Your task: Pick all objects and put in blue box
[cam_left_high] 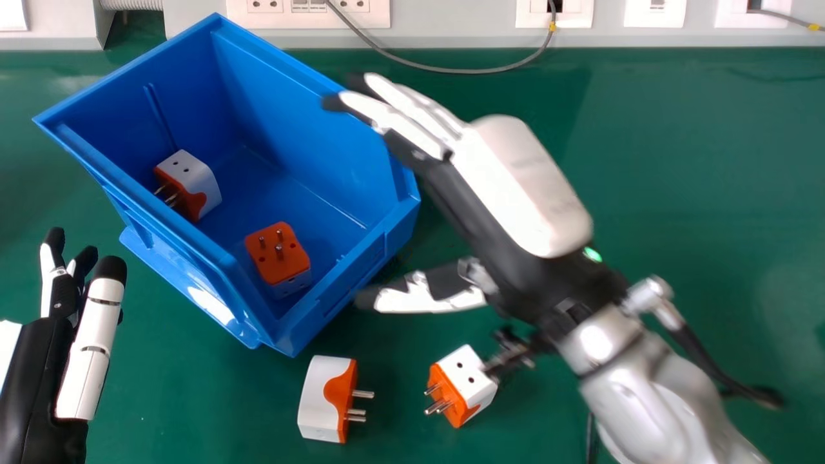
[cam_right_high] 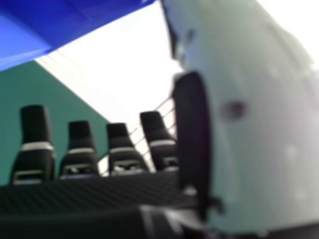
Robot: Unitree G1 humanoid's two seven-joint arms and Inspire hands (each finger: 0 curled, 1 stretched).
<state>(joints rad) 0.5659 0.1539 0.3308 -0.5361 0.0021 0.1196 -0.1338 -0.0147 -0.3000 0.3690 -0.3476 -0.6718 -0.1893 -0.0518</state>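
The blue box [cam_left_high: 258,258] stands at the left of the head view, holding two orange-and-white plug adapters, one [cam_left_high: 188,183] near its left wall and another [cam_left_high: 278,254] at the near corner. My right hand [cam_left_high: 515,187] is above the table at the box's right edge, fingers straight and holding nothing. In the right hand view, my right hand [cam_right_high: 79,154] shows its fingers below part of the blue box [cam_right_high: 65,25]. On the table lie an adapter [cam_left_high: 320,393] in front of the box and another [cam_left_high: 470,377] below my right wrist. My left hand [cam_left_high: 45,361] is held open above the table at the left edge.
A grey cable [cam_left_high: 451,69] loops down from the wall sockets [cam_left_high: 309,13] onto the back of the green table [cam_left_high: 696,193]. Green tabletop stretches to the right of my right arm.
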